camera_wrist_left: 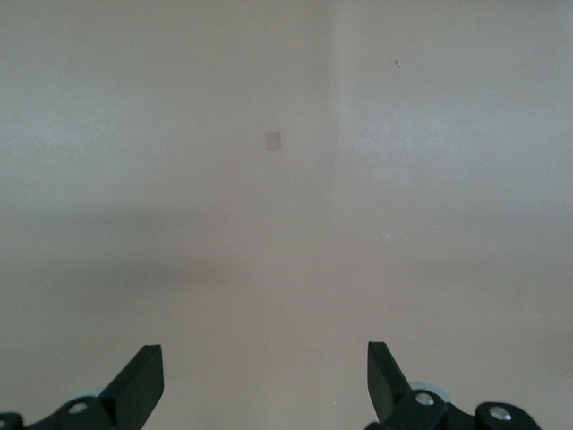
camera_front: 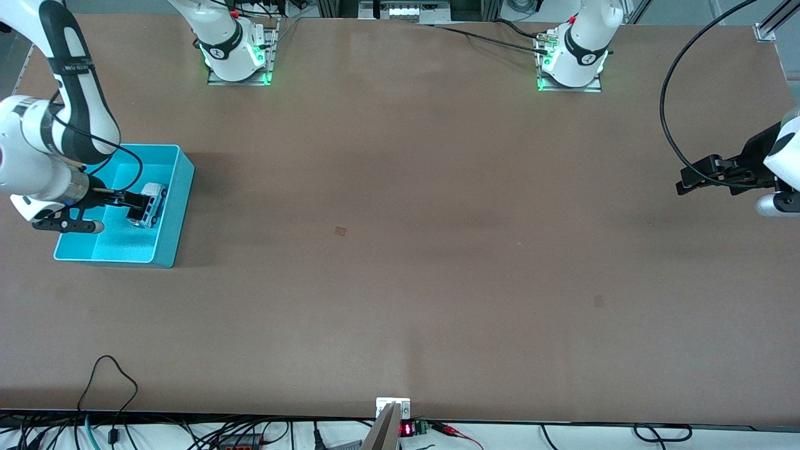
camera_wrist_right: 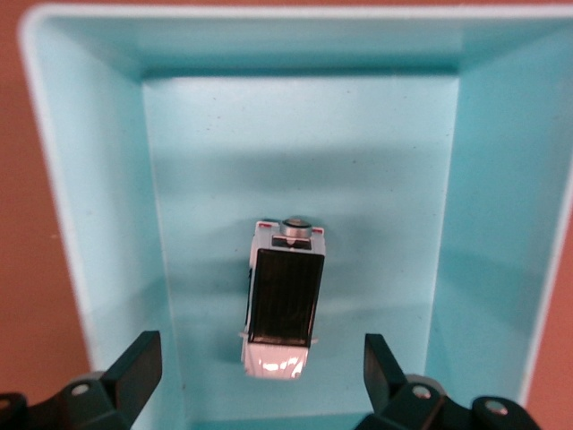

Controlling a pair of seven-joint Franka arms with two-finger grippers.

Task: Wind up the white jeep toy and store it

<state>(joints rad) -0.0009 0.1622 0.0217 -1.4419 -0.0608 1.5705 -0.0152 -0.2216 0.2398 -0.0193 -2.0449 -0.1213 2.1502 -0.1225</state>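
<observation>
The white jeep toy (camera_front: pixel 149 204) with its black roof panel lies on the floor of the cyan bin (camera_front: pixel 178 206) at the right arm's end of the table. It also shows in the right wrist view (camera_wrist_right: pixel 283 297), inside the cyan bin (camera_wrist_right: pixel 98 224). My right gripper (camera_front: pixel 140 205) hovers over the bin above the toy, in the right wrist view (camera_wrist_right: pixel 260 363) with its jaws wide open and apart from the toy. My left gripper (camera_front: pixel 703 176) waits open and empty over bare table at the left arm's end, as in the left wrist view (camera_wrist_left: pixel 266 374).
The brown table (camera_front: pixel 400 250) carries small marks (camera_front: pixel 340 231) near its middle. Cables and a small display (camera_front: pixel 406 429) run along the edge nearest the front camera. The arms' bases (camera_front: pixel 237 59) stand along the farthest edge.
</observation>
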